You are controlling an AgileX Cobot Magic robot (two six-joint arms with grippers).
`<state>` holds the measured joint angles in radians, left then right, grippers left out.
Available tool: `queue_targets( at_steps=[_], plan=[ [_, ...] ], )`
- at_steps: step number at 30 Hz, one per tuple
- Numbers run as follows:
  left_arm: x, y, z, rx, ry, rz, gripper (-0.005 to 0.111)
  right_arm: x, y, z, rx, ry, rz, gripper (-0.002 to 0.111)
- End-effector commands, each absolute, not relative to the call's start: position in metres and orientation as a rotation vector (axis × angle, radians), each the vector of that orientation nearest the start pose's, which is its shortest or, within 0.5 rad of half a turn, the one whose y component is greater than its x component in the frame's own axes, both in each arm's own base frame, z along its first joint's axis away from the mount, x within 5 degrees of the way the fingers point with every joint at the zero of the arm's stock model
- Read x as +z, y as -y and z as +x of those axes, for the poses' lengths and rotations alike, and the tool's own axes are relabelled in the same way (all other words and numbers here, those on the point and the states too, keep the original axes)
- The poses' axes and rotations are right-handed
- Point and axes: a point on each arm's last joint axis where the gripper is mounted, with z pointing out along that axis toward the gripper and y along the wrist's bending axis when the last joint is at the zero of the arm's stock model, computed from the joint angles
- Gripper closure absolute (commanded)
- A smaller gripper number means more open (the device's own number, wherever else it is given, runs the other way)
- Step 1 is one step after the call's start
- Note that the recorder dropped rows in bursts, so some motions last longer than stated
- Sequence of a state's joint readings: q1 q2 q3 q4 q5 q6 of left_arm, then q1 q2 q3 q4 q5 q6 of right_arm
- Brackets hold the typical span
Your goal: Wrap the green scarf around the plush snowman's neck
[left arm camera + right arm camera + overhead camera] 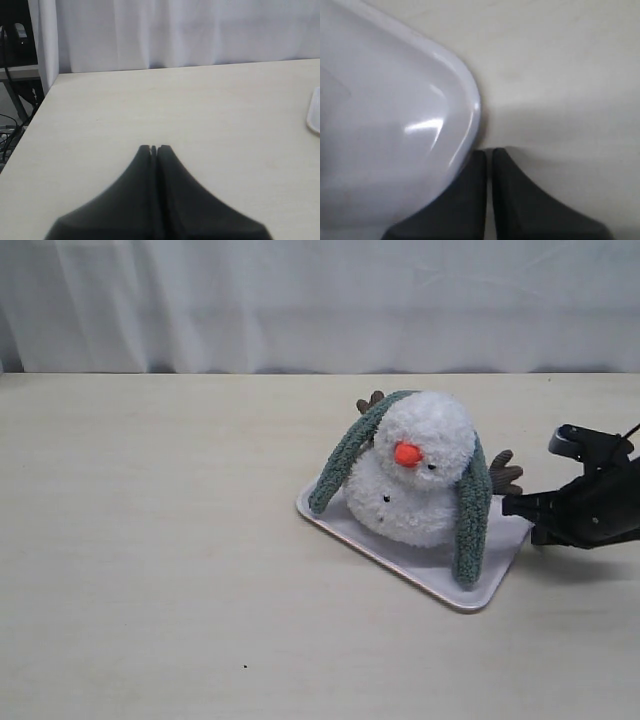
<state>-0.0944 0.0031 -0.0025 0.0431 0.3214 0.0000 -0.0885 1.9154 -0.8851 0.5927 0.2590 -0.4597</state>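
Draping the plush snowman [420,490]: fuzzy green scarf [472,515].

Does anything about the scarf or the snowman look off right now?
Yes. The green scarf is draped high behind the plush snowman, and both ends hang loose down its sides to the tray, uncrossed in front: draped, not wrapped. The right end effector, shut and empty, sits by the tray's corner.

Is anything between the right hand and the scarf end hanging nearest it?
Nothing blocks it. The right hand, shut, sits at the tray's corner, with only the low rim between it and the scarf end hanging down the snowman's side. The brown twig arm sticks out just above that path.
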Motion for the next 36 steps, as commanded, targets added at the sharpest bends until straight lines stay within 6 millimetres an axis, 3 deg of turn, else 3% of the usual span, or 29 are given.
queue_targets(
  at_steps=[1,5,10,16,23,27,30,33,36],
  plan=[
    [0.185,0.004,0.054,-0.028,-1.789,0.108,0.107,0.092,0.018,0.361,0.238,-2.738,0.196,0.104],
    [0.185,0.004,0.054,-0.028,-1.789,0.108,0.107,0.094,0.017,0.388,0.227,-2.688,0.131,0.104],
    [0.185,0.004,0.054,-0.028,-1.789,0.108,0.107,0.101,-0.007,0.406,0.258,-2.681,-0.175,0.104],
    [0.185,0.004,0.054,-0.028,-1.789,0.108,0.107,0.155,-0.006,0.407,0.248,-2.614,-0.241,0.104],
    [0.185,0.004,0.054,-0.028,-1.789,0.108,0.107,0.230,-0.012,0.383,0.263,-2.542,-0.196,0.104],
    [0.185,0.004,0.054,-0.028,-1.789,0.108,0.107,0.278,-0.042,0.360,0.315,-2.445,-0.308,0.104],
    [0.185,0.004,0.054,-0.028,-1.789,0.108,0.107,0.305,-0.083,0.339,0.361,-2.358,-0.457,0.104],
    [0.185,0.004,0.054,-0.028,-1.789,0.108,0.107,0.318,-0.127,0.318,0.428,-2.297,-0.602,0.104],
    [0.185,0.004,0.054,-0.028,-1.789,0.108,0.107,0.316,-0.167,0.304,0.508,-2.276,-0.668,0.104]
  ],
)
